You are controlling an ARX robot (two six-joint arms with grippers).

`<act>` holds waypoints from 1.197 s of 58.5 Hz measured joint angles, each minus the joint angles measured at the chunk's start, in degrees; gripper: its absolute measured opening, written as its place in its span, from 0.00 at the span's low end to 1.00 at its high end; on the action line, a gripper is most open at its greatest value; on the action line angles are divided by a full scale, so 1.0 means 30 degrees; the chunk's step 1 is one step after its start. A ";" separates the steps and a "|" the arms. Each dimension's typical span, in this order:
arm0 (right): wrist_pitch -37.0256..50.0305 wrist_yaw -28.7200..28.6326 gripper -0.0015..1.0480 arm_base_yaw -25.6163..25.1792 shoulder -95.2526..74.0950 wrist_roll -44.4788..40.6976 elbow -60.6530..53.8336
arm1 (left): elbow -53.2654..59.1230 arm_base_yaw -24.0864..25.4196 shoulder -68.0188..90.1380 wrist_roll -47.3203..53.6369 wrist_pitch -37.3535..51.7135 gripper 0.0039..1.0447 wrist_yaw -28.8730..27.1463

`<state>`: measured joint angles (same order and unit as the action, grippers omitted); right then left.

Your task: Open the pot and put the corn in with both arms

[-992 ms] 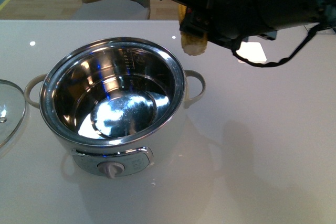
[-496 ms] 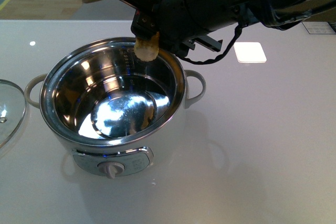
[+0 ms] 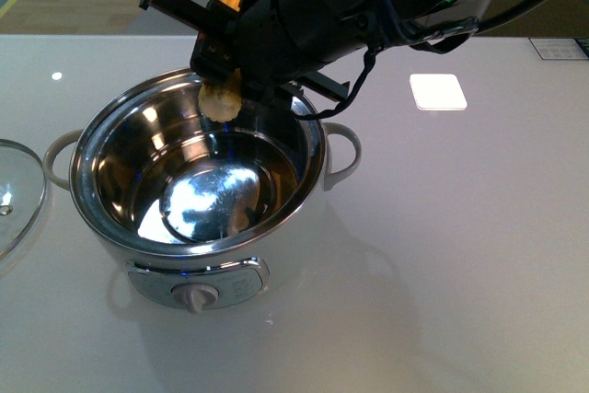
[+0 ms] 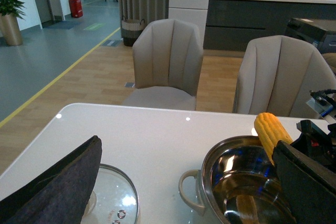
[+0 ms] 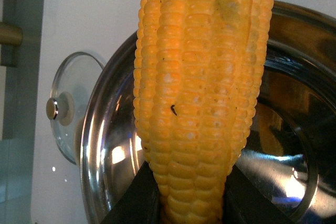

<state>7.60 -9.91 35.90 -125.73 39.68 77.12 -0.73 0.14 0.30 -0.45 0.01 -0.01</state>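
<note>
The white pot (image 3: 198, 177) stands open on the table, its steel bowl empty. My right gripper (image 3: 225, 66) is shut on the corn (image 3: 221, 98) and holds it tip down over the far rim of the bowl. The corn fills the right wrist view (image 5: 197, 93), with the pot's bowl (image 5: 283, 145) behind it. In the left wrist view the corn (image 4: 270, 132) stands over the pot (image 4: 231, 182). My left gripper (image 4: 186, 203) is open and empty, its dark fingers (image 4: 58, 187) held back on the near side, short of the glass lid (image 4: 113, 200) and the pot.
The glass lid (image 3: 17, 195) lies on the table left of the pot and also shows in the right wrist view (image 5: 71, 108). A small white square of reflected light shows on the table at the back right. Two beige chairs (image 4: 168, 61) stand beyond the table's far edge.
My right arm has swung left with the corn, from beyond the pot's right handle to over the bowl's far rim, and lowered it a little. The pot and lid have not moved.
</note>
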 joint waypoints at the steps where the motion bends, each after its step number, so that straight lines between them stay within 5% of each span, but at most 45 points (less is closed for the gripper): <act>1: -0.0044 0.0000 0.16 0.0007 -0.0058 0.0000 0.0015 | 0.0000 0.0000 0.0000 0.0000 0.0000 0.93 0.0000; 12: -0.0619 -0.0015 0.16 0.0102 -0.0415 -0.0182 0.0313 | 0.0000 0.0000 0.0000 0.0000 0.0000 0.93 0.0000; 42: -0.0015 -0.0350 0.91 0.0138 -0.0568 -0.0299 -0.0175 | 0.0000 0.0000 0.0000 0.0000 0.0000 0.93 0.0000; 70: 0.3155 0.1406 0.92 -0.2412 0.3723 0.0583 -0.4430 | 0.0000 0.0000 0.0000 0.0000 0.0000 0.93 0.0000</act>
<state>17.06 -5.69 28.67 -114.56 41.43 63.83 -0.73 0.14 0.30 -0.45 0.01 -0.01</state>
